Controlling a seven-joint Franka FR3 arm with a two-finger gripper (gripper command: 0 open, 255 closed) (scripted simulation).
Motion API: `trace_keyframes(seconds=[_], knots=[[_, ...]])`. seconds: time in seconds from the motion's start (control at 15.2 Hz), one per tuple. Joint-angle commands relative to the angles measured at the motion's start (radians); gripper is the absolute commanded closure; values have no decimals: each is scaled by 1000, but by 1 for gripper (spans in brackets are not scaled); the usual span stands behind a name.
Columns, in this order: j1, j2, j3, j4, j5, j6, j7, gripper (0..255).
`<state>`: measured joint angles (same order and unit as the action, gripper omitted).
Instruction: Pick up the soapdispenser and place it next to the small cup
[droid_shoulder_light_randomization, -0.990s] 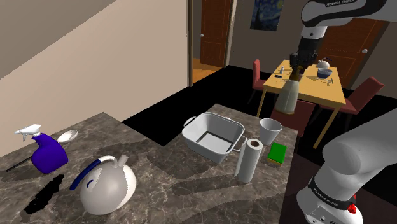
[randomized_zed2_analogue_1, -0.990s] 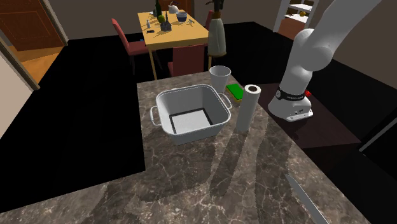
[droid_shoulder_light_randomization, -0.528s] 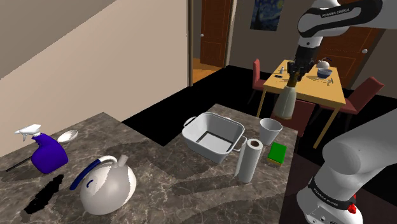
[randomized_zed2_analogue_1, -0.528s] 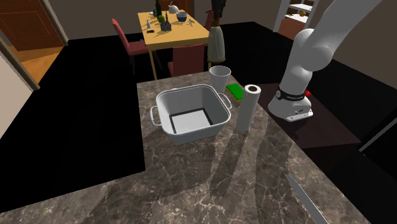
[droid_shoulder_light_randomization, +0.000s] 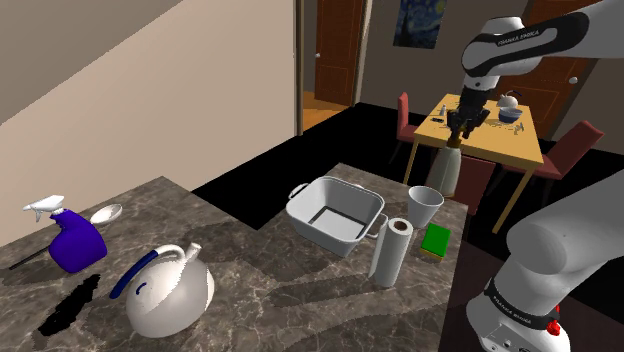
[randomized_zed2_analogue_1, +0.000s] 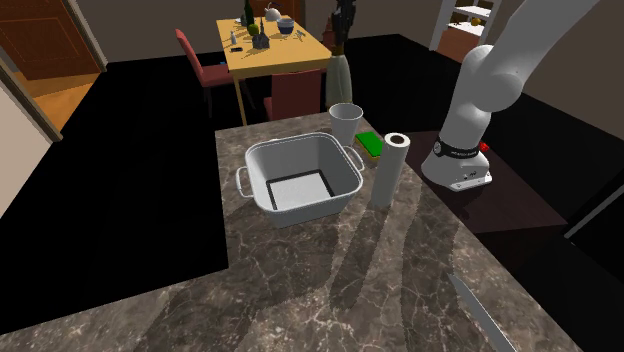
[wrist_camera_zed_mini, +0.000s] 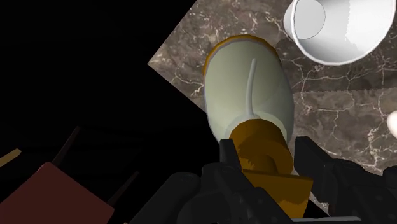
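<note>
Our gripper (wrist_camera_zed_mini: 267, 159) clasps the soap dispenser (wrist_camera_zed_mini: 248, 83) by its amber neck, the small cup (wrist_camera_zed_mini: 347, 32) close below the gripper; we judge only set-down and release remain.

The dark marbled counter (droid_shoulder_light_randomization: 270, 272) bears a grey two-handled tub (droid_shoulder_light_randomization: 335, 212) near its far edge. A small white cup (droid_shoulder_light_randomization: 424, 207) stands upright at the far corner on the stand's side. A green sponge (droid_shoulder_light_randomization: 437, 241) lies just beside the cup along that side edge. An upright paper towel roll (droid_shoulder_light_randomization: 391, 252) stands between sponge and tub. On the counter's other wing are a blue spray bottle (droid_shoulder_light_randomization: 72, 238), a spoon (droid_shoulder_light_randomization: 105, 213) and a white kettle (droid_shoulder_light_randomization: 168, 290).
</note>
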<state>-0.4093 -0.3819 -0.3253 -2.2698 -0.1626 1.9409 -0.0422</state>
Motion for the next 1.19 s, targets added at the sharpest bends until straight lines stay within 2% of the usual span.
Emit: trace_keyframes(seconds=[0.0, 0.73, 1.12], knots=[[-2, 6, -5, -21, -2, 29, -2, 255], [-4, 51, -23, -134, -5, 185, -2, 255], [-4, 51, -23, -134, -5, 185, -2, 255]])
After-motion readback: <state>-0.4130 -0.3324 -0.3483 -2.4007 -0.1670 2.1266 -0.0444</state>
